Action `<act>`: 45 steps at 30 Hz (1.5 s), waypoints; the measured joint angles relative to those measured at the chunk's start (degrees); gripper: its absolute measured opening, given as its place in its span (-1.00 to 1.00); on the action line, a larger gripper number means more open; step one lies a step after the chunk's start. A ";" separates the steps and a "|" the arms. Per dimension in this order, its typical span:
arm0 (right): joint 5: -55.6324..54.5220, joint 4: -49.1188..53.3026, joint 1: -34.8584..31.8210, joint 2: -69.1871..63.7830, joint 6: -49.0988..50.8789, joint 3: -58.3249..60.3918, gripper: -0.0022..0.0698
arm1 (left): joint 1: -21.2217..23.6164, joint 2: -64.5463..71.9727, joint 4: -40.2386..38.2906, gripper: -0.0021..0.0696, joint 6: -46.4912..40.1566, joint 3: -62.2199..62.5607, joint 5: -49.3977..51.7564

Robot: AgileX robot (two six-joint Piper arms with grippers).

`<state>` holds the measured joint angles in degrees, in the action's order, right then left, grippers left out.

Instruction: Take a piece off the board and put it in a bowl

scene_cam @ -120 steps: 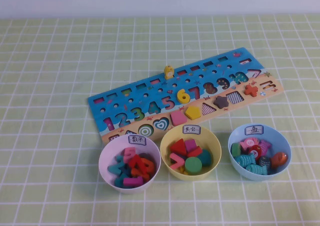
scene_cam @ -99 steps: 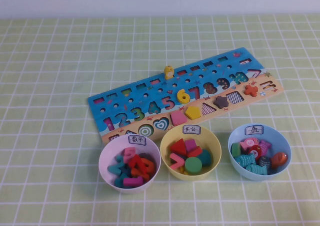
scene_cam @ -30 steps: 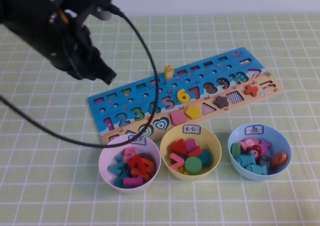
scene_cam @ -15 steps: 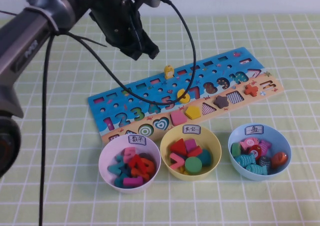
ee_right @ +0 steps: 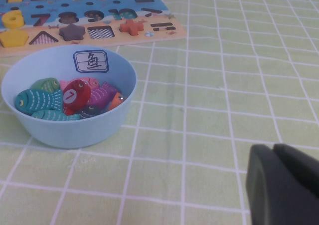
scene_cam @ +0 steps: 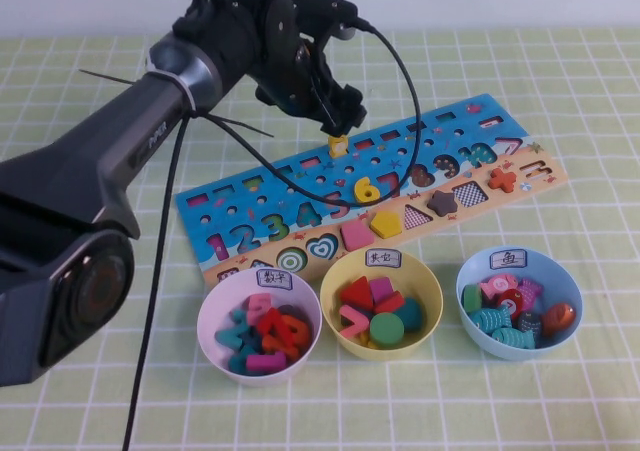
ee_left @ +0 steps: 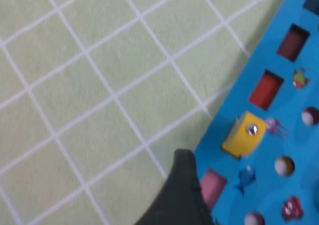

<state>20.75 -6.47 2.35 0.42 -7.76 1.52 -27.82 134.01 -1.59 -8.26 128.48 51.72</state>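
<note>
The yellow fish piece (scene_cam: pixel 338 144) stands on the blue upper part of the board (scene_cam: pixel 450 136), near its far edge. My left gripper (scene_cam: pixel 336 123) hovers right above the piece, open and empty. In the left wrist view the piece (ee_left: pixel 244 133) sits on the board (ee_left: pixel 294 195) just ahead of one dark finger (ee_left: pixel 184 190). The light blue bowl (scene_cam: pixel 510 352) with a white label stands at the front right and holds several fish pieces. My right gripper (ee_right: pixel 273 150) is shut and empty, low over the cloth beside the bowl (ee_right: pixel 75 132); it is out of the high view.
A yellow bowl (scene_cam: pixel 432 293) of shape blocks and a pale lilac bowl (scene_cam: pixel 205 316) of numbers stand in front of the board. The left arm and its black cable (scene_cam: pixel 400 81) stretch across the left half of the table. A green checked cloth (scene_cam: pixel 560 71) covers it.
The left arm came in from the left and swung right across the board's far side. Its gripper now sits over the yellow piece. Nothing on the table has moved.
</note>
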 joint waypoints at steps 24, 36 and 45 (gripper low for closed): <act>0.00 0.00 0.00 0.09 0.00 0.00 -0.99 | -0.04 7.67 -5.04 0.37 -6.10 0.41 -8.77; 0.00 0.00 0.00 0.09 0.00 0.00 -0.99 | -0.04 7.67 -4.83 -0.53 -6.74 0.41 -8.99; 0.00 0.00 0.00 0.09 0.00 0.00 -0.99 | -0.04 6.11 -3.37 -0.56 -6.97 0.41 -7.80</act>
<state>20.75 -6.47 2.35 0.51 -7.76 1.52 -27.86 140.12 -4.96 -15.23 128.89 43.92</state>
